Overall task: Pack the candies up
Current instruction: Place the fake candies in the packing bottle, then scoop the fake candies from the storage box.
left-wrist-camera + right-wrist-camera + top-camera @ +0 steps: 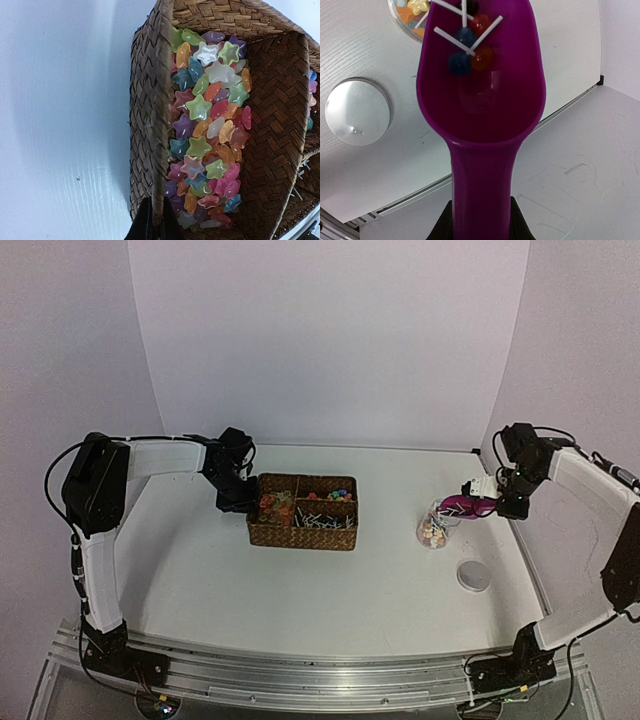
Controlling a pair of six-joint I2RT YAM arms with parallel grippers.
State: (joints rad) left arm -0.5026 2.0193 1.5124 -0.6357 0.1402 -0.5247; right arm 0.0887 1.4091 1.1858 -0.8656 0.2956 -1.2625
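The right gripper [481, 222] is clamped on the handle of a magenta plastic scoop [480, 115], with a dark finger pressed against either side of it. A few small round lollipops [466, 50], blue, orange and red on white sticks, are gathered in the bowl of the scoop toward its front lip. The lip is held over the mouth of a small clear jar [437, 532], in which more candies [415, 7], yellow and orange among them, are lying. A round silver metal lid [357, 111] is laid flat on the white table [330, 590], near the jar toward the near edge.

The left gripper [154, 227] is closed on the left wall of a brown woven wicker basket [147, 100], the wall being pinched between its fingers. The compartment inside that wall is heaped with translucent star-shaped sweets [200, 107] in green, pink, orange, blue and purple. White-sticked lollipops are seen in the basket's near compartment. The basket is set at mid-table, well apart from the jar.
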